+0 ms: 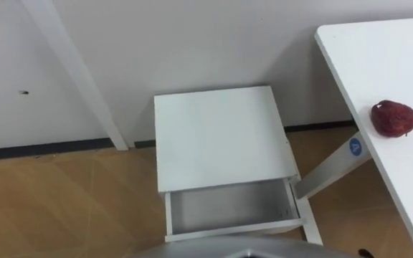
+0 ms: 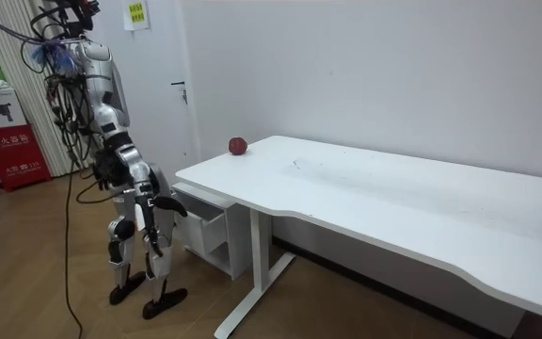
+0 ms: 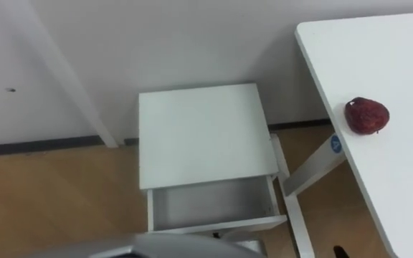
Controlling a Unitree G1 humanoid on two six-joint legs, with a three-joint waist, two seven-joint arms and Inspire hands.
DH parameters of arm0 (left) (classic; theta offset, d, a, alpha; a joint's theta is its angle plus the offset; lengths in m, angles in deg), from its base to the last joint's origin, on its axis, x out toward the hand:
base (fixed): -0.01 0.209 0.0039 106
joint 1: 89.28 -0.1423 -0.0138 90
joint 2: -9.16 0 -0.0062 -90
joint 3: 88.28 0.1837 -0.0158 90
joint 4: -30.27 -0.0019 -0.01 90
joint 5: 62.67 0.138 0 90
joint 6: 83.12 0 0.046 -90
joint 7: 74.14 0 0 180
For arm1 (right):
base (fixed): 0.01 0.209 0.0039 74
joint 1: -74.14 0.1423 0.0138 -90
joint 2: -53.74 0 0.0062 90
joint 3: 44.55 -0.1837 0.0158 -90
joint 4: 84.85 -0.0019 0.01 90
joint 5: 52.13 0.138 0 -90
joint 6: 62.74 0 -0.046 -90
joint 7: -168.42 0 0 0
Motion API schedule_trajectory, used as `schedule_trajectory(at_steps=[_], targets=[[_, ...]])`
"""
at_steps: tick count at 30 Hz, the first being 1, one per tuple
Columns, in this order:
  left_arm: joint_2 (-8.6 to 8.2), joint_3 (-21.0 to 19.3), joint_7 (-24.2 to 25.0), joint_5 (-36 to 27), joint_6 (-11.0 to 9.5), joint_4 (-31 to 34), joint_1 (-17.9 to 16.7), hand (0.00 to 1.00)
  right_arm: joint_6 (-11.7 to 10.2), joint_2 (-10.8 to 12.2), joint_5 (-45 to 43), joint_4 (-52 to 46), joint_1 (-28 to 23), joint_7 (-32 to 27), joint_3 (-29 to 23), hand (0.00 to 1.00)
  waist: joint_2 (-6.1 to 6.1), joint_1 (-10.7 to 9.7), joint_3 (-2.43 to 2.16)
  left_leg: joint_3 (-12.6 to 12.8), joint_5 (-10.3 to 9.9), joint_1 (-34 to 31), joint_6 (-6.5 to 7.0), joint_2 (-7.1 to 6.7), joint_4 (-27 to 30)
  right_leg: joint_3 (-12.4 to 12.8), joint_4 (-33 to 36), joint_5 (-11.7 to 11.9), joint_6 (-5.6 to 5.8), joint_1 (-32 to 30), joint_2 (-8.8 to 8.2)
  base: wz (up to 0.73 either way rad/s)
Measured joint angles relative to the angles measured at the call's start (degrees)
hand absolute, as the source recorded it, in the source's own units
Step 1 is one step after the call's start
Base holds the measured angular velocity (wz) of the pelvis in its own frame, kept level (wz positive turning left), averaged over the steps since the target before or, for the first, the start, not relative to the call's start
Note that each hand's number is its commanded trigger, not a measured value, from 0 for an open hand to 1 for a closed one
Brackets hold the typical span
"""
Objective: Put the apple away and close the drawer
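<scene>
Well, the apple (image 1: 393, 118) sat near the bench (image 1: 378, 50) edge, with the drawer (image 1: 228, 206) open below. I couldn't tell how the robot hand (image 2: 172, 203) was set. I judged a top-down wrap safest.

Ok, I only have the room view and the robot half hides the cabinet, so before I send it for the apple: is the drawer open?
Observer: Yes. From above, the white drawer of the small white box-shaped cabinet is pulled out toward the robot, and the part that shows holds nothing.
Operator: And the apple, from its side?
Observer: The dark red round apple lies on the white flat table, to the robot's right of the cabinet, a little in from the table's edge.
</scene>
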Motion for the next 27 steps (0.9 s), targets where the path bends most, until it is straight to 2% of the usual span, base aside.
schedule_trajectory(at_steps=[5,7,10,12,15,18,20,23,27], targets=[[1.24,0.70,0.01,-2.15,-0.27,0.98,0.10,0.00,-1.24,0.18,3.52,-4.77,-0.67,-6.86,-0.10,0.00,-0.73,-0.25,0.04,0.08,-0.01,-0.28,0.00,-0.04,-0.19,0.14,-0.38,0.00,0.01,-0.23,0.02,0.00],[2.06,1.06,0.00,-2.14,-0.73,1.74,-0.21,0.00,-3.00,0.13,3.57,-8.39,-1.06,-10.78,-0.25,0.00,-0.80,-0.30,0.02,0.57,0.00,-1.08,0.00,-0.01,-0.16,0.75,-0.12,0.04,0.02,-0.96,0.11,-0.07],[2.31,1.21,0.01,-2.05,-0.91,2.47,-0.25,0.00,-5.59,0.06,3.27,-14.06,-1.44,-16.02,-0.44,0.00,-0.72,-0.34,0.11,1.30,0.00,-1.92,0.00,0.02,0.22,1.22,0.33,0.05,0.00,-2.12,0.11,-0.12],[2.31,1.28,0.02,-2.13,-1.10,3.61,-0.28,0.00,-6.21,0.04,2.24,-19.11,-2.56,-19.55,-0.45,0.00,-0.67,-0.69,0.08,1.31,0.00,-2.24,0.00,-0.01,0.28,1.21,0.42,0.05,0.01,-2.39,0.06,-0.02],[2.38,1.28,0.02,-2.03,-1.62,6.20,-0.42,0.00,-8.39,-0.11,-3.84,-24.68,-2.74,-24.61,-0.57,0.00,-0.69,-1.47,0.11,1.32,0.01,-2.63,0.00,0.00,0.32,1.21,0.51,0.06,-0.01,-2.86,0.06,0.00],[2.40,1.28,0.05,-2.13,-2.65,6.95,-0.15,0.00,-9.00,-0.17,-11.34,-32.49,-3.75,-30.10,-0.72,0.00,-0.43,-1.68,0.17,1.72,0.01,-2.61,0.00,-0.05,0.15,1.78,1.14,0.04,0.00,-3.46,0.08,-0.09],[2.57,1.28,0.05,-2.13,-2.78,7.00,0.13,0.00,-9.99,-0.71,-14.90,-36.97,-4.31,-33.23,-0.72,0.00,-0.34,-1.76,0.28,2.06,0.01,-2.62,0.00,-0.05,0.09,2.05,1.27,0.04,0.00,-3.71,0.09,-0.09],[2.68,1.54,0.13,-2.13,-3.16,6.97,0.38,0.00,-11.65,-2.71,-19.93,-40.11,-4.47,-37.77,-0.77,0.00,-0.49,-2.01,0.32,2.11,0.01,-2.62,0.00,-0.05,0.02,2.13,1.31,0.05,-0.02,-3.85,0.12,0.00],[2.83,4.05,0.61,-2.10,-3.30,5.67,0.38,0.00,-12.24,-3.56,-32.86,-44.21,-3.94,-41.64,-1.24,0.00,-0.84,-2.68,0.17,2.18,0.01,-2.83,0.00,-0.04,0.00,2.15,1.31,0.05,-0.01,-4.04,0.16,0.00]])
